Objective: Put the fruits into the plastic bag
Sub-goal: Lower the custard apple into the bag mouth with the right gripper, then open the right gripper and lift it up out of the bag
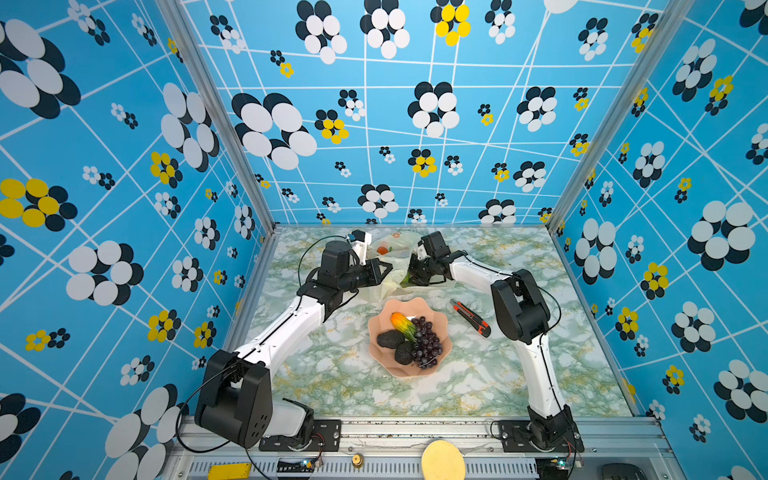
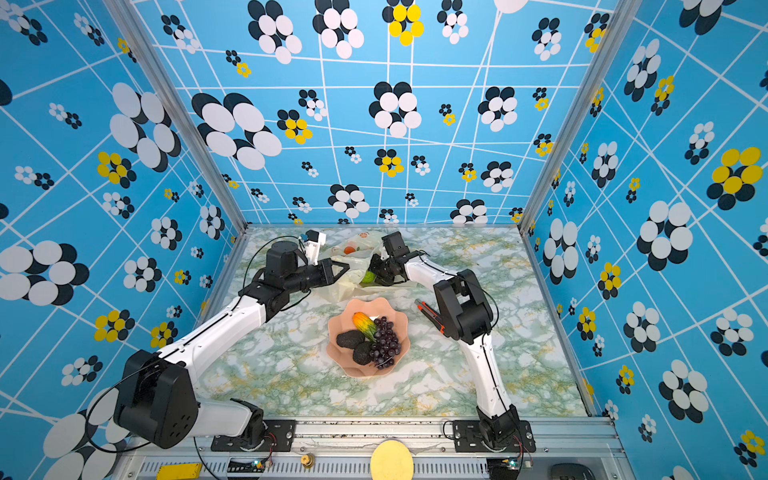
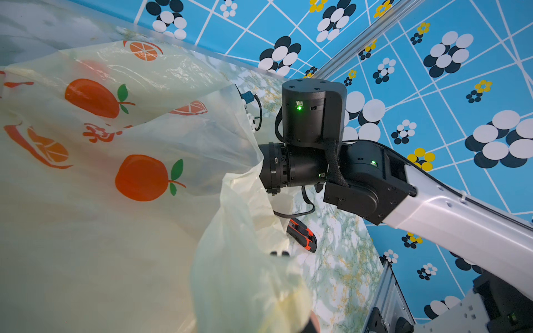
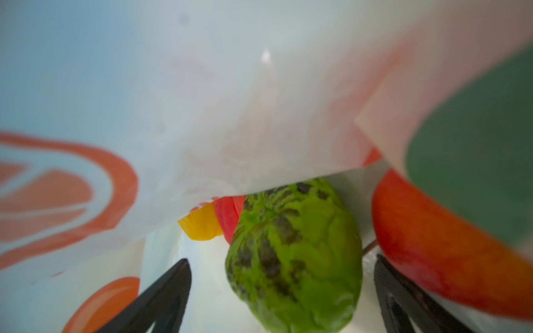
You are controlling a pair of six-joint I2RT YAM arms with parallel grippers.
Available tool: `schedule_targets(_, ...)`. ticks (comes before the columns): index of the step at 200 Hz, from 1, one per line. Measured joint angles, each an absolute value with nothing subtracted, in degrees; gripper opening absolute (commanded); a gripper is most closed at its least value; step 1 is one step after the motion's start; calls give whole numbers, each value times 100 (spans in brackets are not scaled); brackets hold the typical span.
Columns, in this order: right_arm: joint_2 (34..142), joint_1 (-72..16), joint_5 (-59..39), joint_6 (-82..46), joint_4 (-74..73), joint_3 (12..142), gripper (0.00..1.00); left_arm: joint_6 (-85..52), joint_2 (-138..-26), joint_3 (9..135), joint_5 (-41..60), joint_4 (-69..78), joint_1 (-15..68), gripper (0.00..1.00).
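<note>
The plastic bag [image 1: 395, 249] [image 2: 353, 247] lies at the back of the table, cream with orange prints [image 3: 141, 177]. My left gripper [image 1: 388, 266] [image 3: 278, 254] is shut on the bag's edge and holds its mouth up. Inside that mouth my right gripper [image 1: 409, 278] [image 4: 281, 261] stands open. A bumpy green fruit [image 4: 294, 253] [image 2: 368, 277] rests between its fingers with gaps on both sides. Behind it in the bag lie a yellow lemon [image 4: 202, 225], a red strawberry [image 4: 229, 213] and a mango [image 4: 432, 253]. The pink dish [image 1: 440, 320] holds grapes [image 1: 428, 343], a yellow-green oblong [image 1: 403, 326] and two black ovals [image 1: 390, 338].
A red-and-black utility knife [image 1: 471, 318] [image 3: 302, 235] lies on the marble table to the right of the dish, close under my right arm. The enclosure walls stand on three sides, and a metal rail [image 1: 415, 428] runs along the front edge.
</note>
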State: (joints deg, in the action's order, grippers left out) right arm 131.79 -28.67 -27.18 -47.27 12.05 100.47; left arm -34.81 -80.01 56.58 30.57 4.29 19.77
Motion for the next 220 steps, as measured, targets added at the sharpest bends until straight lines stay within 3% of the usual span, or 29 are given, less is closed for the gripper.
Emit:
schedule_targets(124,12132,-2867,-2145,-3212,2670,10390,99,-3861,-8495,6095,3166,296,1907,0)
schedule_targets(220,11249,-2867,-1865,-2753,2801,9802,100,-3959,-8582,6104,3236,272,1907,0)
